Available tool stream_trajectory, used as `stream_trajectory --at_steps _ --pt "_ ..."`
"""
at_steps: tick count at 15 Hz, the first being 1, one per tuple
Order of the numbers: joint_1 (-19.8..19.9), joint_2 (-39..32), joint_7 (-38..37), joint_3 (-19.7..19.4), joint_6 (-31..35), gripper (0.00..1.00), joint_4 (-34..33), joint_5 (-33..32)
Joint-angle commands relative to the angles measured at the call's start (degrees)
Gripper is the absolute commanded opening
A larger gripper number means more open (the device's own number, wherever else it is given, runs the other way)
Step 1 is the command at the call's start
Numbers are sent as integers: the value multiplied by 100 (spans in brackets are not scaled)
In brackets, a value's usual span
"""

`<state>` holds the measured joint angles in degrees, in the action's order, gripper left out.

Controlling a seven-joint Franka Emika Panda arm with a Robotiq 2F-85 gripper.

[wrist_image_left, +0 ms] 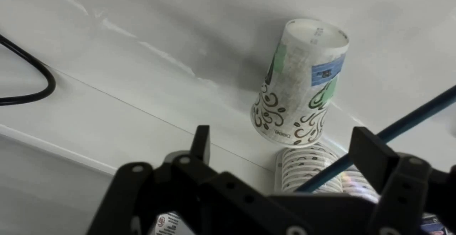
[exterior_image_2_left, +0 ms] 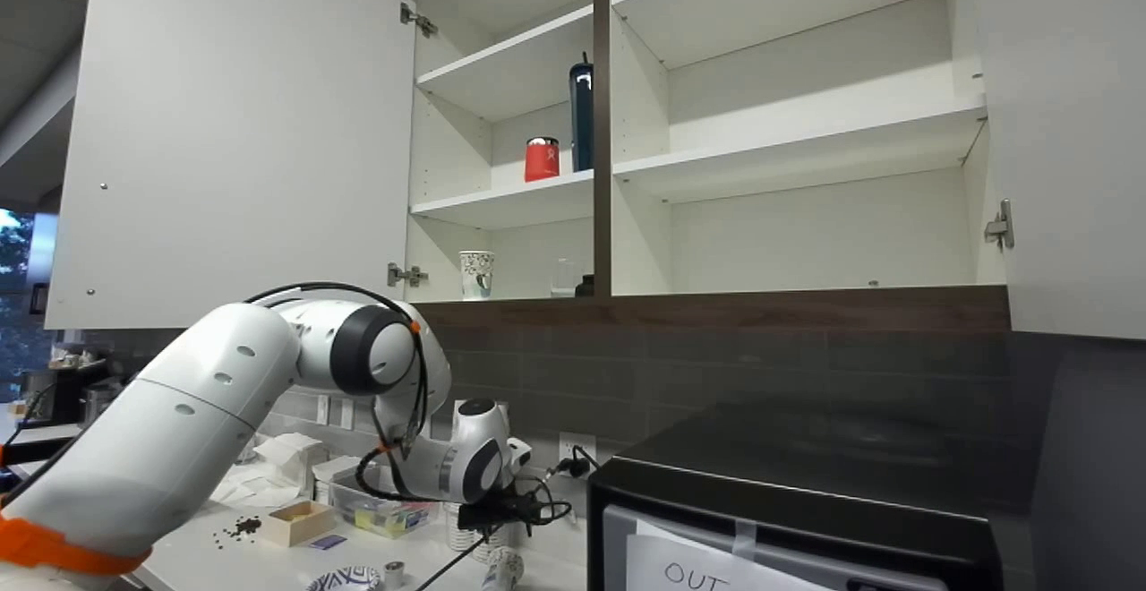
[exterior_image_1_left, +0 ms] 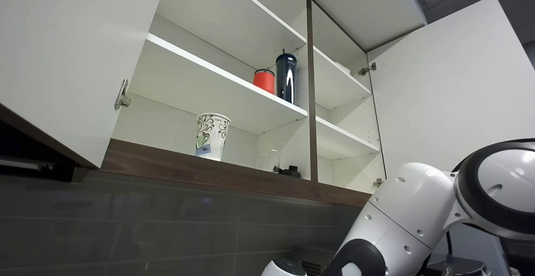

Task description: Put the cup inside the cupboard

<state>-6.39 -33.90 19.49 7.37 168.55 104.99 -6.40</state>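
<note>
The cup (wrist_image_left: 295,92) is pale with a brown swirl and green pattern and a blue label. In the wrist view it is on the pale counter, its narrow base at the top of the picture; I cannot tell whether it stands upside down or lies. A patterned cup, likely the same one, shows at the lower edge of an exterior view (exterior_image_2_left: 503,567). My gripper (wrist_image_left: 281,139) is open and empty, its fingers apart below the cup in the picture; it also shows in an exterior view (exterior_image_2_left: 512,512). The cupboard (exterior_image_1_left: 200,165), seen again in an exterior view (exterior_image_2_left: 806,307), has open doors.
A similar white cup (exterior_image_1_left: 212,138) stands on the cupboard's bottom level, near a clear glass (exterior_image_1_left: 267,159). A red cup (exterior_image_1_left: 264,81) and dark tumbler (exterior_image_1_left: 286,77) stand above. Stacked cups (wrist_image_left: 310,167) and a dark cable (wrist_image_left: 420,112) are near my fingers. A black appliance (exterior_image_2_left: 788,483) stands alongside.
</note>
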Motion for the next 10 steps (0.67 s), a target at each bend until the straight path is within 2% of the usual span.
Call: stream_trajectory --at_steps 1,6,7,10 --pt "80 -290 -52 35 -201 100 -279 -181" --pt "436 -532 285 615 -993 100 -455 63" --pt "382 -571 239 555 -1150 100 -510 37" --pt "507 -710 389 737 -1423 100 -671 176"
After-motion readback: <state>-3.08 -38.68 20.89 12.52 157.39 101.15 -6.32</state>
